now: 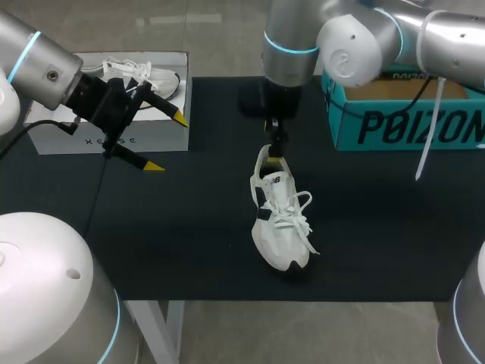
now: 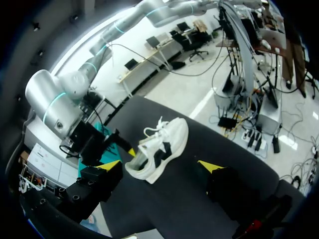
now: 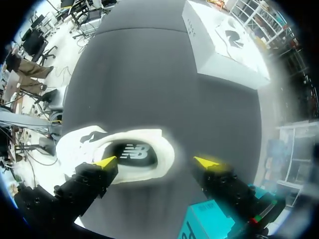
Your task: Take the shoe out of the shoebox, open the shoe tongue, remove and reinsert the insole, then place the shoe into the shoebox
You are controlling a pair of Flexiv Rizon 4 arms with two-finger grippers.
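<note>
The shoe (image 1: pixel 280 220) stands on its sole in the middle of the table (image 1: pixel 151 227), outside both boxes, with its toe toward the near edge, its heel toward the far edge, and its laces loose over the tongue. The right gripper (image 3: pixel 156 162) hangs over the heel with its fingers spread wide. The shoe's opening lies below and between them; one tip is by the collar's rim and the other is clear of the shoe, and it cannot be told whether the first tip touches. The left gripper (image 1: pixel 167 142) is at the left, above the near right corner of the white box (image 1: pixel 114 133), with its fingers also apart and nothing between them. It points toward the shoe and is well apart from it. The white box sits at the far left with a second shoe (image 1: pixel 148 76) lying in it. A teal box (image 1: pixel 402 121) sits at the far right, beside the right arm.
</note>
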